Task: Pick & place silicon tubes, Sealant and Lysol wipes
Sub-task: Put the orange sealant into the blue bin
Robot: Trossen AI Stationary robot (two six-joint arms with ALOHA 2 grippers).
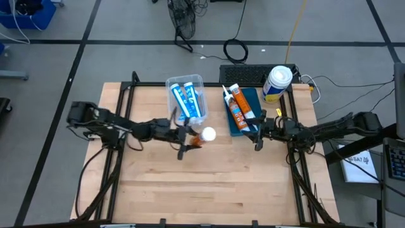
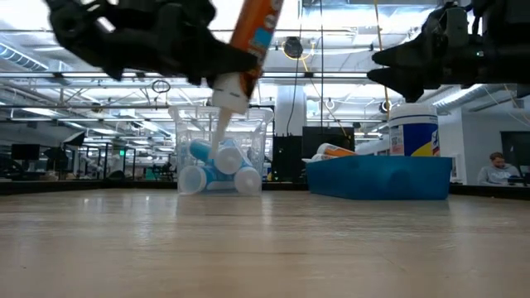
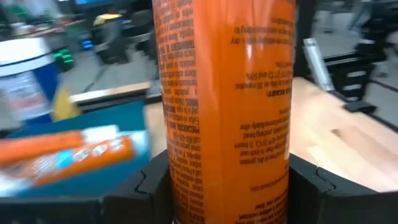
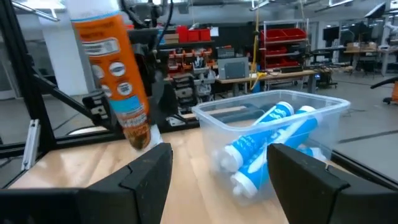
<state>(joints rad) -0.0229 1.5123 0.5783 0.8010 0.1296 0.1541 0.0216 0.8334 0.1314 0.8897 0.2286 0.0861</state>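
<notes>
From above, I am seeing the left claw holding an orange sealant tube over the wooden surface, beside the clear bin of blue tubes. The Lysol wipes are standing behind the blue tray. The right claw is hovering at that tray's front. At surface level, the tube is hanging nozzle-down, clear of the wood. My left wrist camera is showing the fingers clamped on it. My right wrist camera is showing fingers spread, gripping nothing.

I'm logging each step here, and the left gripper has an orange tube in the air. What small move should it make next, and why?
Probably carry it sideways toward the blue tray. The left gripper holds the orange tube clear of the table, a matching orange tube already lies in that tray, and the clear bin holds only blue ones.
</notes>
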